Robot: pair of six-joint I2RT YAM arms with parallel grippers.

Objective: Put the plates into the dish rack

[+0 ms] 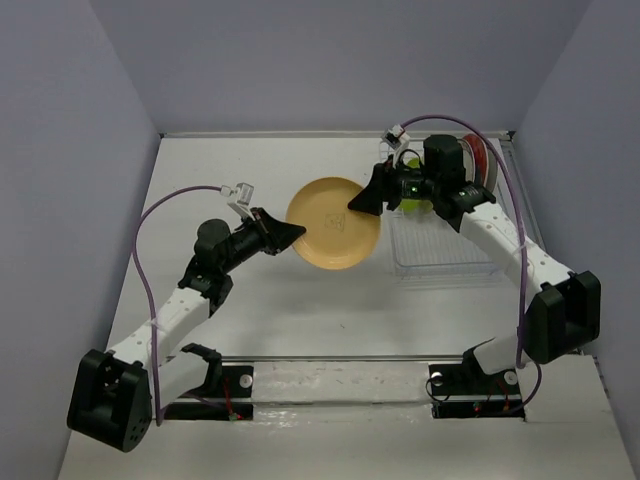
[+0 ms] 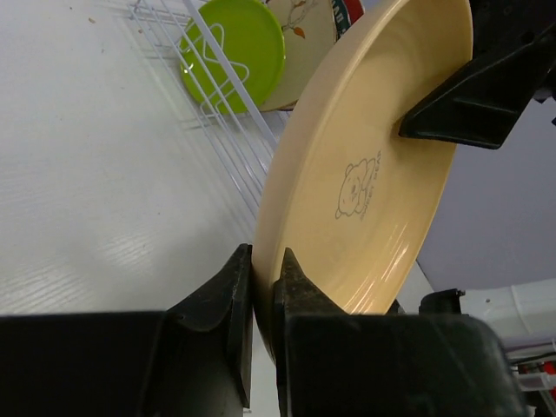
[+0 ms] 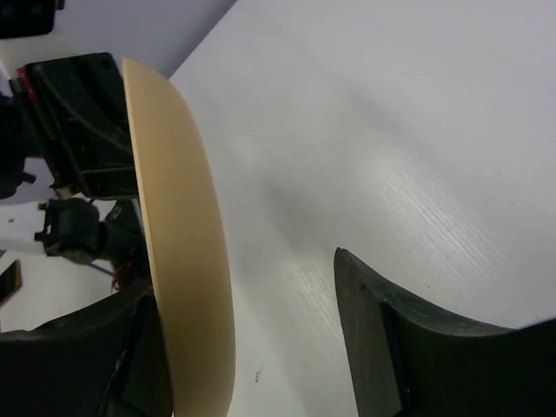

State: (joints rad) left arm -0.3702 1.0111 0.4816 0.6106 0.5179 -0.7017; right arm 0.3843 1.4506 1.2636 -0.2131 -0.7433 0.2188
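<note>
The tan-orange plate (image 1: 333, 222) hangs above the table, tilted on edge, between both grippers. My left gripper (image 1: 295, 235) is shut on its left rim; in the left wrist view the jaws (image 2: 265, 278) pinch the plate (image 2: 373, 165), which carries a small bear drawing. My right gripper (image 1: 362, 200) is open and straddles the plate's right rim. In the right wrist view the plate (image 3: 182, 243) lies against the left finger, and the right finger (image 3: 391, 339) stands well apart from it. The dish rack (image 1: 440, 250) holds a lime green plate (image 2: 234, 52), a beige bird plate (image 2: 304, 35) and a red plate (image 1: 478, 155).
The rack's thin wires (image 2: 234, 148) lie just behind the held plate. The right arm's body hides much of the rack's far end. Grey walls enclose the white table on the left, back and right.
</note>
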